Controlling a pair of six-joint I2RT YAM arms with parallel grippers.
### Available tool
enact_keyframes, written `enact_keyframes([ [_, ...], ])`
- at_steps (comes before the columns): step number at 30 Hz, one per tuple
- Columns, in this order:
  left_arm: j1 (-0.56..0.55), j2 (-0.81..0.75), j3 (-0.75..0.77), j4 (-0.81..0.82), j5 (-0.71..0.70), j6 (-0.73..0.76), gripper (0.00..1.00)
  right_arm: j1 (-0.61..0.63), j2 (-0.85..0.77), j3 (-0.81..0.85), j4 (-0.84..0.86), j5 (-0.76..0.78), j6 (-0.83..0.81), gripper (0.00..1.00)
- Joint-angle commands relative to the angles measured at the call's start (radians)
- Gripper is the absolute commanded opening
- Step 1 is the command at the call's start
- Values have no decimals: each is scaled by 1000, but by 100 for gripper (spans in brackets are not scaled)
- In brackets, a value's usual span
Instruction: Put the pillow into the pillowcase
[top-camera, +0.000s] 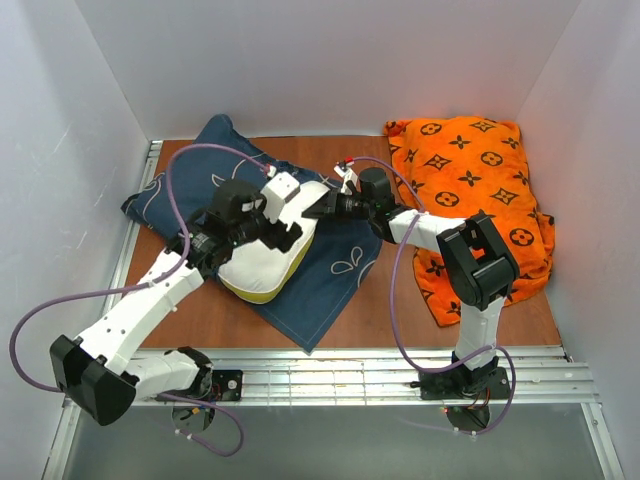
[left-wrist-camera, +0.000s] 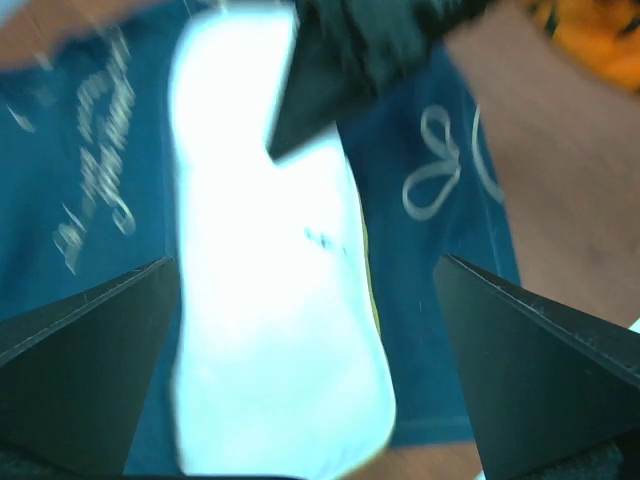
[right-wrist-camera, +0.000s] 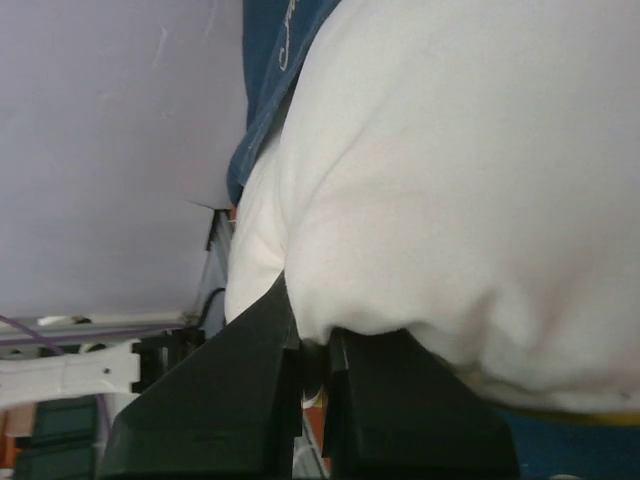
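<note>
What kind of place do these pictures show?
Most likely a robot test cell in a laboratory, not a home: plain white walls box in a small brown table, the left arm and right arm are bolted to aluminium rails at its near edge, and purple cables trail from them.

Left wrist view: we log the pillow (left-wrist-camera: 270, 320) smeared by blur, its near end cut off below; the pillowcase (left-wrist-camera: 90, 200) script unreadable; the orange cushion (left-wrist-camera: 595, 30) clipped at the corner. Overhead: arms cover the pillow's far part.
</note>
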Motion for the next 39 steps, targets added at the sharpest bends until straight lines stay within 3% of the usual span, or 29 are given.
enact_keyframes([
  [1, -35, 6, -97, -118, -217, -37, 98, 5, -2, 36, 164, -35, 236, 1],
  [11, -286, 113, -220, 108, -564, 68, 98, 6, 0, 18, 189, 4, 416, 1],
  [15, -308, 189, -269, 231, -726, 87, 98, 8, -13, -5, 193, 10, 450, 1],
  [20, -308, 306, -367, 476, -1045, 221, 98, 8, -25, -42, 201, -3, 487, 1],
  [22, -308, 320, -381, 500, -1045, 231, 98, 9, -28, -56, 205, -10, 491, 1],
  [23, -306, 323, -378, 491, -1033, 214, 92, 8, -33, -57, 207, -13, 481, 1],
  [24, -306, 319, -361, 459, -1003, 176, 83, 8, -34, -59, 207, -18, 474, 1],
  [26, -259, 311, -241, 258, -847, 75, 53, 9, -39, -59, 208, -33, 446, 1],
  [27, -232, 315, -194, 183, -784, -29, 21, 9, -40, -56, 209, -38, 429, 1],
  [28, -202, 326, -135, 38, -703, -66, 5, 2, -43, -56, 205, -45, 406, 12],
  [29, -114, 328, -81, -29, -448, -92, 0, -3, -54, -60, 205, -56, 384, 24],
  [30, -65, 325, 6, -77, -318, -109, 0, -9, -59, -65, 201, -61, 332, 33],
  [32, 37, 300, 39, -108, -83, -110, 0, -41, -78, -91, 161, -59, 303, 51],
  [36, 100, 314, 121, -145, 207, -120, 0, -90, -118, -96, 46, -41, 179, 55],
  [39, 138, 341, 151, -149, 365, -165, 0, -92, -132, -11, -204, 51, -57, 54],
])
